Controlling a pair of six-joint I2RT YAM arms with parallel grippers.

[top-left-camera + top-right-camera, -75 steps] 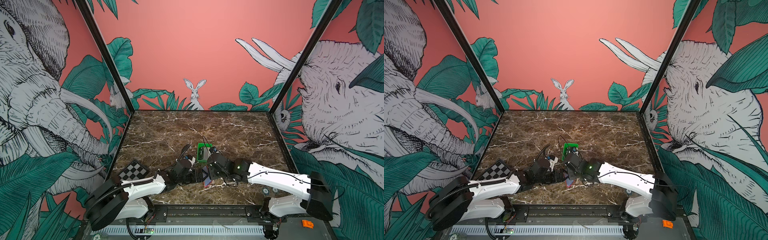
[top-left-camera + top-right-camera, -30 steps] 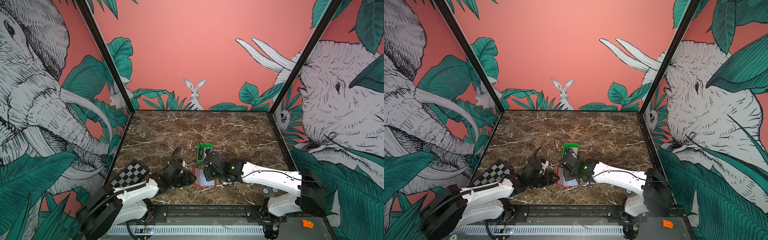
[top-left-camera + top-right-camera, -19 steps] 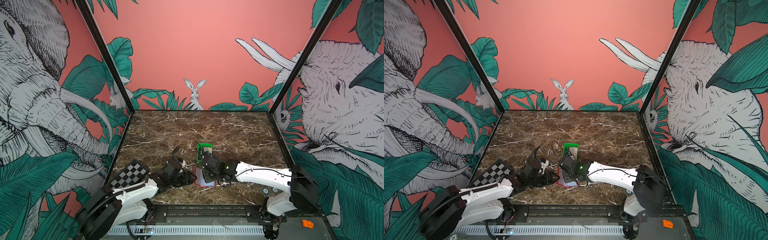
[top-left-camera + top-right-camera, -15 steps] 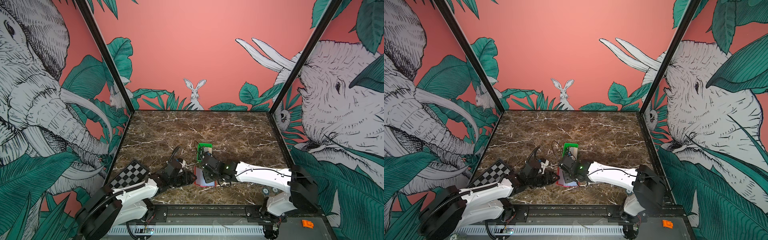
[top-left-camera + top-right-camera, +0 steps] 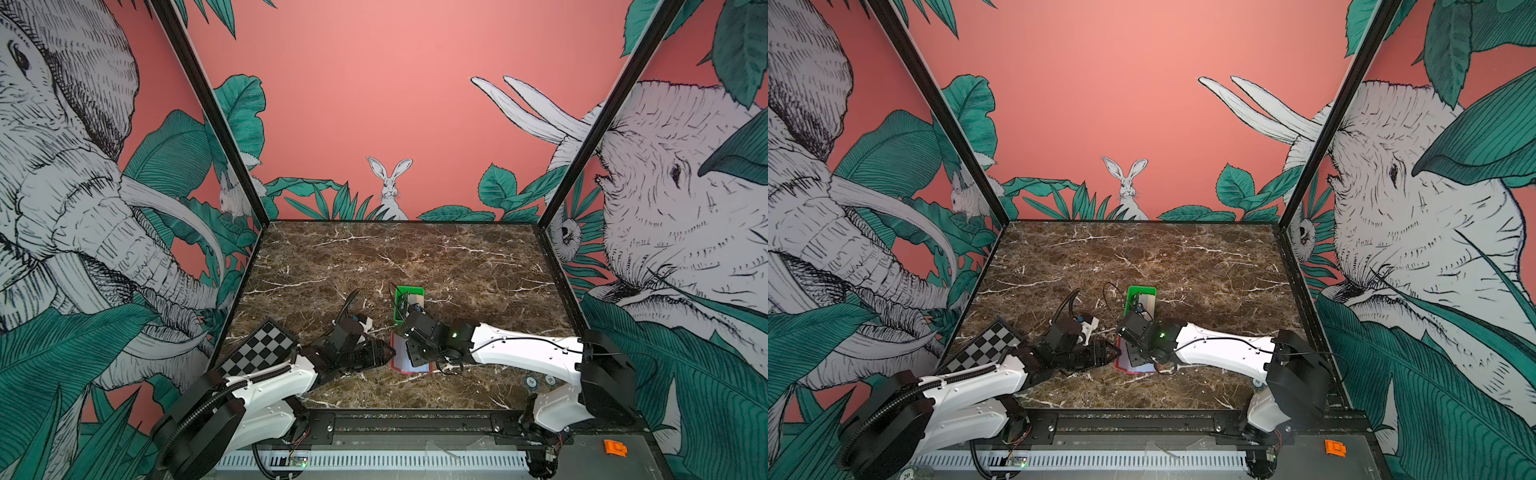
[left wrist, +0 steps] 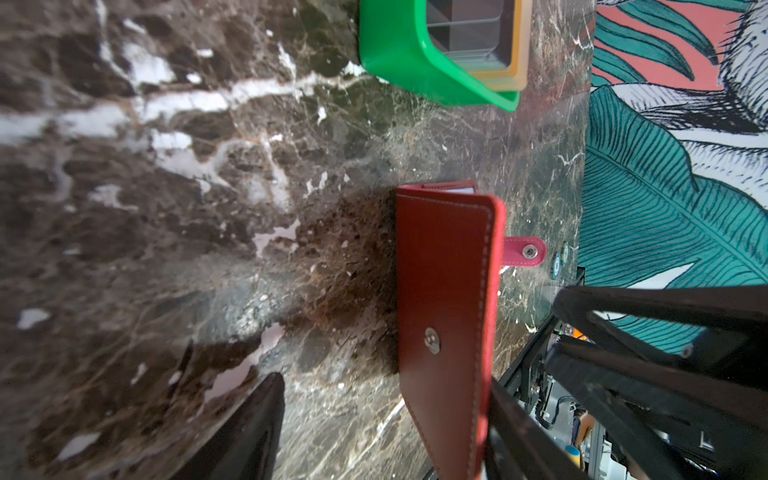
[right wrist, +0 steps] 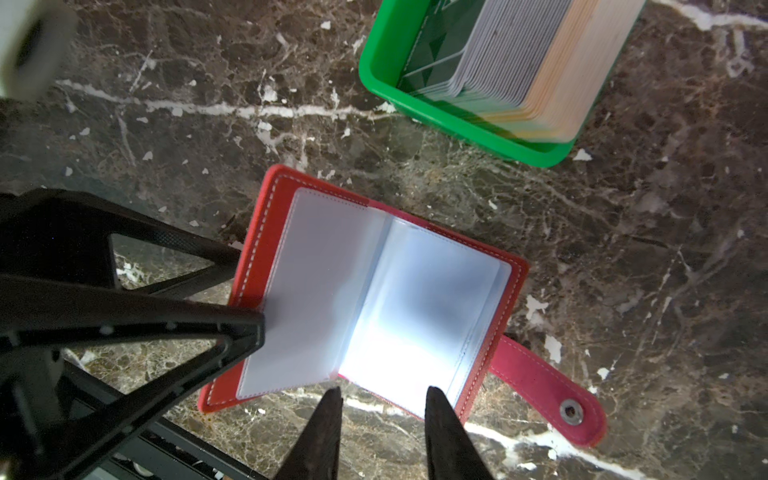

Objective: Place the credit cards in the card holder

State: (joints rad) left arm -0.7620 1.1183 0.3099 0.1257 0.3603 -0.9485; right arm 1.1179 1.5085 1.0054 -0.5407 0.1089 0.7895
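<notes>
Wallet (image 7: 374,291) now down from mid-air, open under my right gripper (image 7: 382,390), parted, empty | left gripper (image 5: 388,354) wide, one finger (image 7: 241,328) probably propping it | cards (image 7: 519,54) in tray (image 7: 386,83) ahead: thin, slick; I'd pinch top edges.

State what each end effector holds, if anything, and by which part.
Nothing is clamped. The left end effector stands open astride the raised cover of the card holder, one finger against its inner sleeve; the right end effector is open and empty.
</notes>
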